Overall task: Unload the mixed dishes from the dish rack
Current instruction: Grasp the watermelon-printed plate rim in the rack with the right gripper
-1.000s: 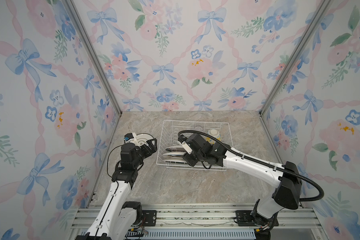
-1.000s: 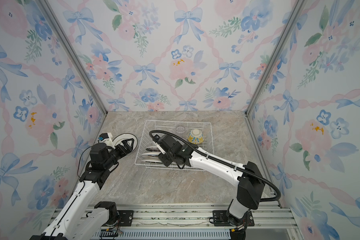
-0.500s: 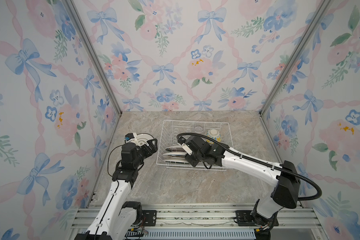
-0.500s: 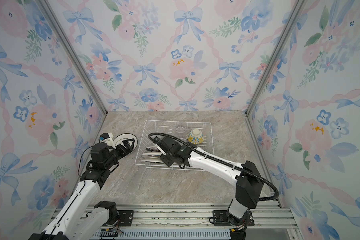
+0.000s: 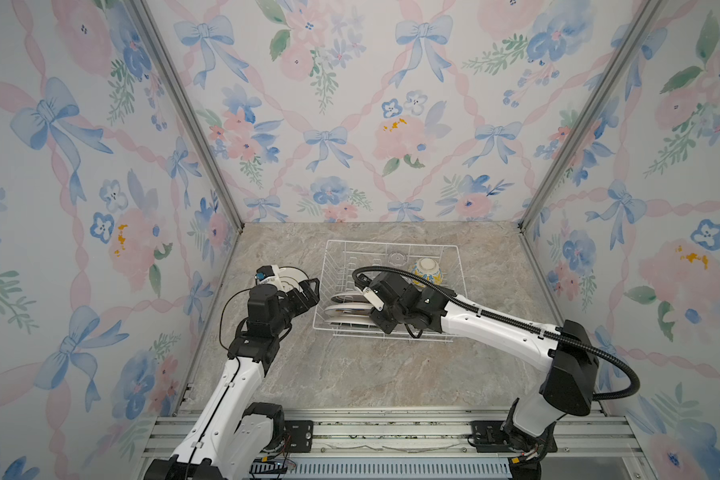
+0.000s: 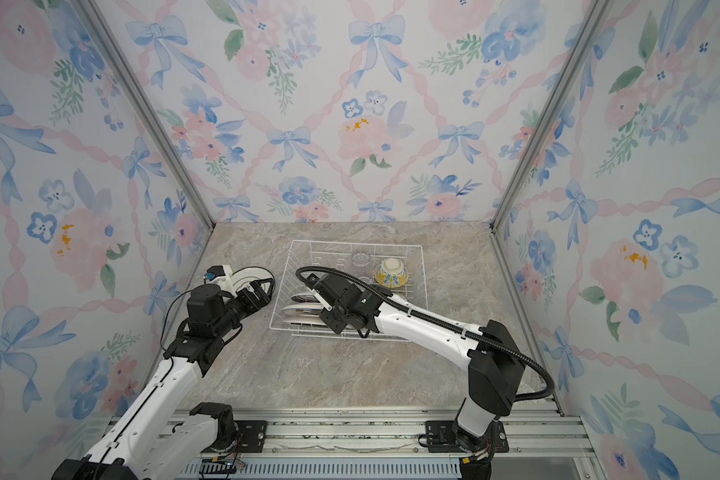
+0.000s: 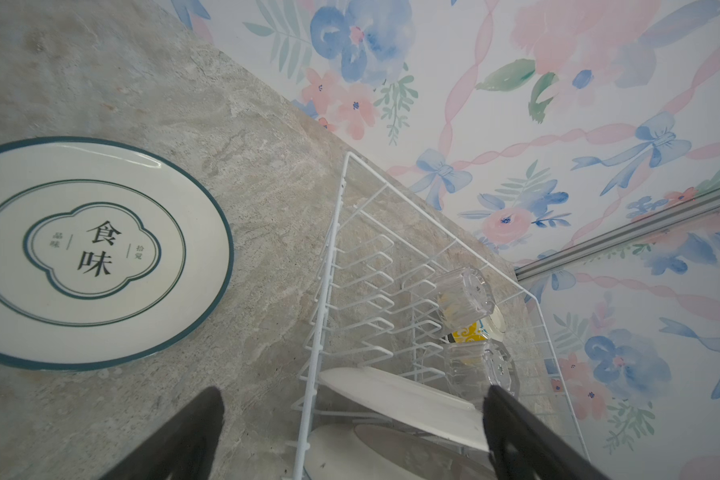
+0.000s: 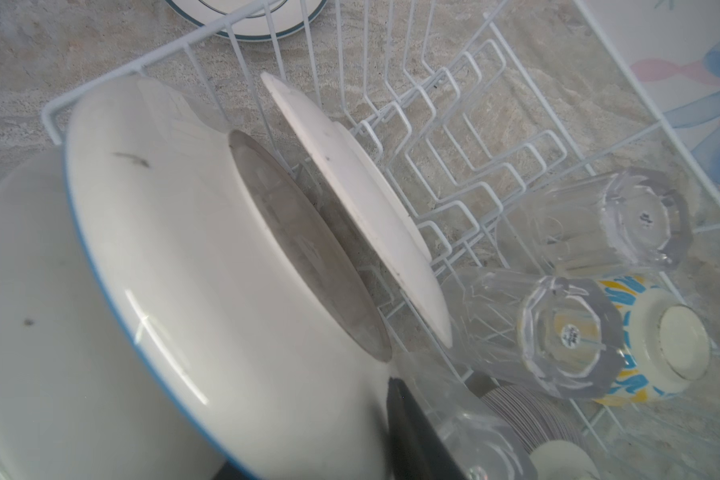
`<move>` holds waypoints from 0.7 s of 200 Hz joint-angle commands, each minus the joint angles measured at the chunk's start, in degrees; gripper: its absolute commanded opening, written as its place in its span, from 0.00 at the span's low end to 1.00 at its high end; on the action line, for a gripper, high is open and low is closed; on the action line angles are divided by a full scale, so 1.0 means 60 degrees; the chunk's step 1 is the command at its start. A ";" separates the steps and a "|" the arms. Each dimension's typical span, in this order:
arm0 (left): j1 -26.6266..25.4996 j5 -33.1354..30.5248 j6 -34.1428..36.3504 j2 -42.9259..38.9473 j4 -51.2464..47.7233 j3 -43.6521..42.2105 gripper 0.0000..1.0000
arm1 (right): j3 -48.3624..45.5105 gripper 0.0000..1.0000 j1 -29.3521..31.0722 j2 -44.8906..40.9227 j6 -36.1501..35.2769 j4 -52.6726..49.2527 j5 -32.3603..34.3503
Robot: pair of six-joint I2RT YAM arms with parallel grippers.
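Left wrist view: dark-rimmed plate (image 7: 100, 249) out, flat on table (image 5: 350, 365) left of dish rack (image 5: 391, 243). Left in rack: blue-rimmed plate (image 8: 184, 270) near left, glass cups (image 8: 570, 332), yellow-blue bowl (image 5: 427, 270) far right. Left gripper (image 7: 352, 397) spread wide, empty. Right gripper (image 5: 377, 322) at blue-rimmed plate; closure unclear.

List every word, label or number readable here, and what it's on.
"食味": large characters in the middle of the teal-rimmed plate on the table, left wrist view.
Small characters beside them: seemingly "品味" and "拾觉", not certain.
Sticker on the base of an upturned glass cup, right wrist view: too small to read.
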 commanded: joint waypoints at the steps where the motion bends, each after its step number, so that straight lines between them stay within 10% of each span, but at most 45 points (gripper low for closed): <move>1: -0.0113 -0.0165 0.0006 0.0123 0.0150 0.0221 0.98 | -0.0198 0.39 -0.0128 -0.0439 -0.0110 0.0131 0.0151; 140: -0.0637 -0.0476 0.0024 0.0496 0.0178 0.0369 0.98 | -0.0491 0.19 -0.0348 -0.0939 -0.0311 0.0820 0.0355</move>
